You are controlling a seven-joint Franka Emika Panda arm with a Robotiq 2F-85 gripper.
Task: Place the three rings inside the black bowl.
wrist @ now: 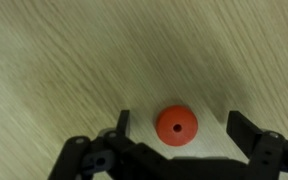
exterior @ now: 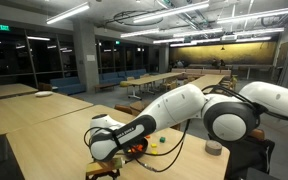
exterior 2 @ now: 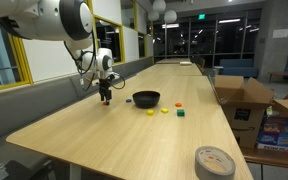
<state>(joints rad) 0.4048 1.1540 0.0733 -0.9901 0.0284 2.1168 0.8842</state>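
Nearest in an exterior view, a flat grey roll of tape (exterior 2: 215,161) lies at the near corner of the long pale wooden table (exterior 2: 94,140); beyond it, on the bare tabletop and outside the bowl, lie the tiny bright toy pieces: a green cube (exterior 2: 181,114), a yellow ring (exterior 2: 151,112) with a second yellowish piece (exterior 2: 165,110) just beside it, and a blue ring (exterior 2: 178,103) slightly farther back; brown cardboard boxes (exterior 2: 239,98) stand off the table's edge at about that depth; behind the rings sits the small round black bowl (exterior 2: 146,98), upright, its inside too dark to read; to its side, well apart from those rings, the black Robotiq gripper (exterior 2: 104,96) hangs low over the wood, pointing down; in the wrist view the gripper (wrist: 179,118) has its jaws spread wide, gripping nothing; a small orange-red ring (wrist: 176,125) with a tiny centre hole lies on the table between the fingers (wrist: 246,135), touching neither.
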